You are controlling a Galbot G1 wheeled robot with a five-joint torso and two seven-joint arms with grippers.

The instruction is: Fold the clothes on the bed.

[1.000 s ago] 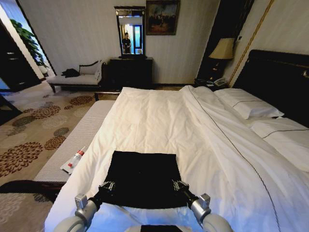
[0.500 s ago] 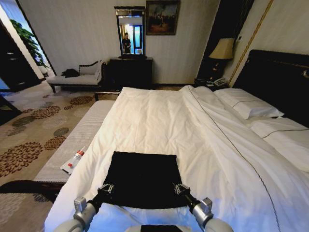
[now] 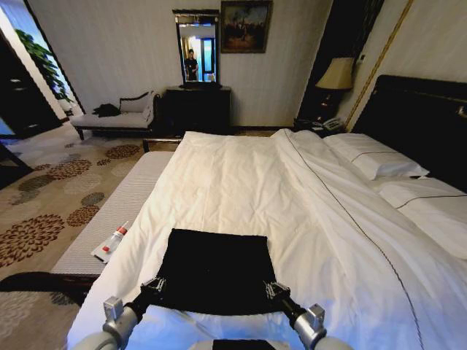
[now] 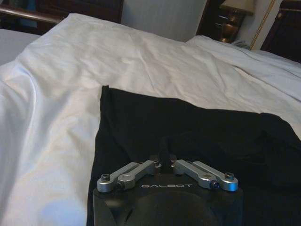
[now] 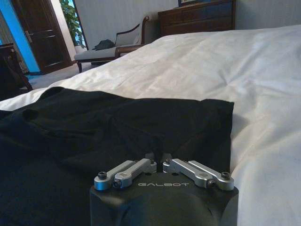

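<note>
At the far left of the head view, a patterned brown-and-cream carpet [image 3: 51, 211] runs beside a long grey padded bench [image 3: 117, 211], on which lies a small white tube with a red cap [image 3: 111, 242]. Next to the bench stands the very large bed [image 3: 248, 189], covered by a wrinkled white duvet [image 3: 241, 182].

The black short-sleeved cotton T-shirt [image 3: 215, 270] lies flat on the duvet near the bed's front edge, folded into a roughly square panel with its plain side up. Any lettering is out of sight.

The left gripper [image 3: 154, 285] sits at the shirt's near left corner. In the left wrist view its fingers [image 4: 123, 173] are drawn together, and a small pleat of the black fabric [image 4: 188, 127] rises between their tips, so it is pinching the shirt. The right gripper [image 3: 275, 290] sits at the near right corner, level with the left one. In the right wrist view the right gripper [image 5: 158, 160] has its silver fingers [image 5: 197, 173] closed the same way on a raised fold of the shirt [image 5: 117, 127].

Farther right, two white pillows [image 3: 379, 164] rest against the tall dark wooden headboard [image 3: 423, 117]. Beyond the headboard's end, a bedside lamp with a pale yellow shade [image 3: 336, 74] stands near the far corner of the room.
</note>
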